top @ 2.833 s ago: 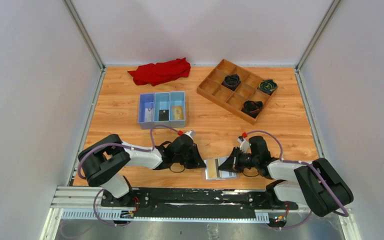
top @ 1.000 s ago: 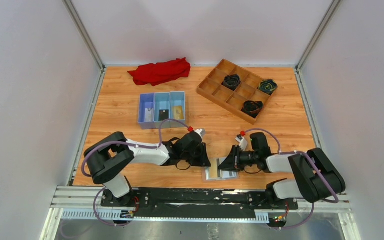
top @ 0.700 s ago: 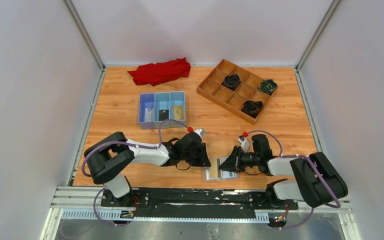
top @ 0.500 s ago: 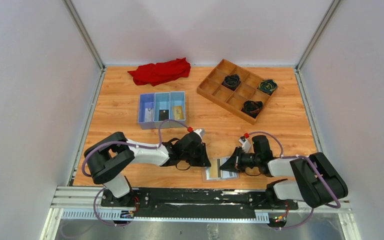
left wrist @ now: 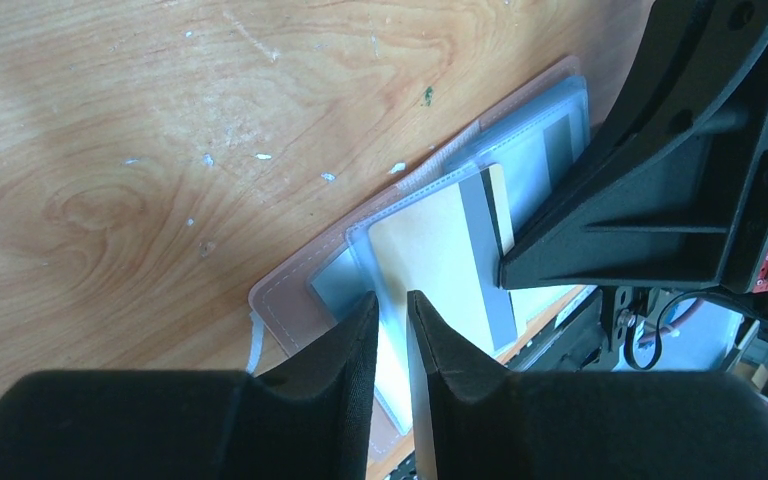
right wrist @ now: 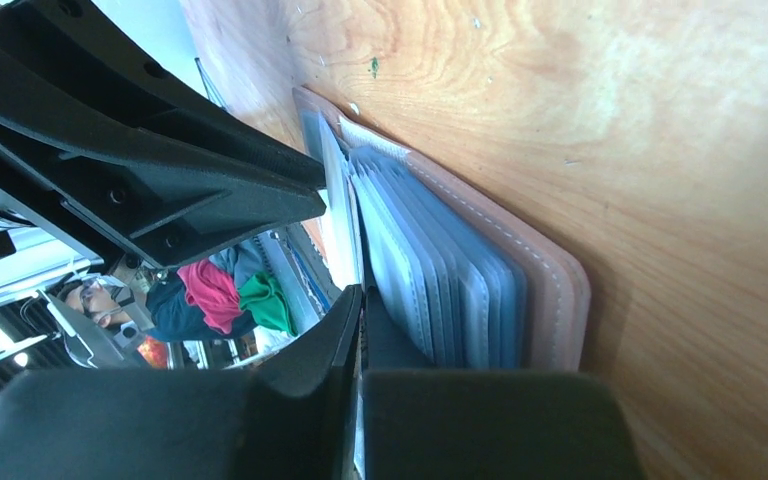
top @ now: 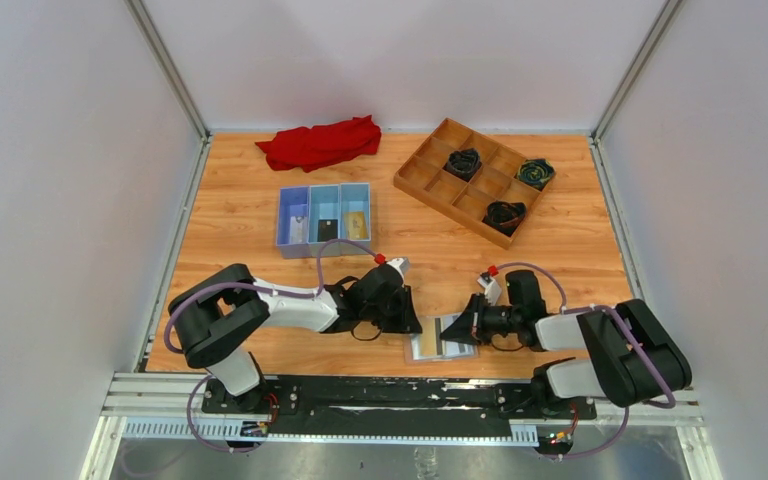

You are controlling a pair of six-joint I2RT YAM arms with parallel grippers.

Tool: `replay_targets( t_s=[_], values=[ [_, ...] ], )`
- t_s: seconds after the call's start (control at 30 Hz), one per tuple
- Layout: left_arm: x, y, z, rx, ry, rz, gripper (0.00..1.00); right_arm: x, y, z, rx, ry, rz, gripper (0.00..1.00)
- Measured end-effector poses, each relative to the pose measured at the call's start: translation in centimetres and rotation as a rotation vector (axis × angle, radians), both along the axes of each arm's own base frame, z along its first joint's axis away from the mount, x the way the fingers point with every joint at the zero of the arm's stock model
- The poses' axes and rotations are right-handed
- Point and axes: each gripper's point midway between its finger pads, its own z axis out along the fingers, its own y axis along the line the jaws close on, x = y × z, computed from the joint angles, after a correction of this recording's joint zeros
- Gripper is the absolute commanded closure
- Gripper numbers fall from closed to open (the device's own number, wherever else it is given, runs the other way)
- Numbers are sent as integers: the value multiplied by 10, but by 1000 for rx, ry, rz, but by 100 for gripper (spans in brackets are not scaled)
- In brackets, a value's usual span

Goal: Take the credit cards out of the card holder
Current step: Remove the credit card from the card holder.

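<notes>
The card holder lies open on the table near the front edge, between both grippers. Its tan-pink cover and clear sleeves show in the wrist views. A cream-tan credit card with a grey stripe sits on top of it. My left gripper stands on the holder's left end, its fingers a narrow gap apart. My right gripper is shut at the holder's right side, with a thin pale sheet, seemingly that card's edge, pinched between its jaws.
A blue three-compartment tray behind the left arm holds a pale, a black and a gold card. Further back lie a red cloth and a wooden grid tray with dark bundles. The black rail runs just in front of the holder.
The right gripper has hardly moved on the holder and its jaws are shut, as before. The left gripper came right onto the holder earlier and has held still over the last second.
</notes>
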Motion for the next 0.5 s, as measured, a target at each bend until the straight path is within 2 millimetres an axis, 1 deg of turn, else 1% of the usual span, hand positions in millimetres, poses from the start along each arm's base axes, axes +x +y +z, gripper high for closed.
replay_targets(
  t_s=[0.07, 0.13, 0.23, 0.3, 0.4, 0.5],
  values=[
    [0, 0, 0, -1, 0, 0, 77, 0, -1, 0, 8, 2, 5, 81],
    [0, 0, 0, -2, -1, 0, 77, 0, -1, 2, 18, 0, 13, 78],
    [0, 0, 0, -3, -1, -1, 77, 0, 0, 5, 29, -7, 19, 78],
    [0, -1, 0, -4, -1, -1, 77, 1, 0, 5, 30, -10, 17, 80],
    [0, -1, 0, -4, -1, -1, 77, 2, -1, 5, 23, -12, 10, 87],
    [0, -1, 0, -6, -1, -2, 77, 2, -2, 4, 13, -7, -1, 99]
  ],
)
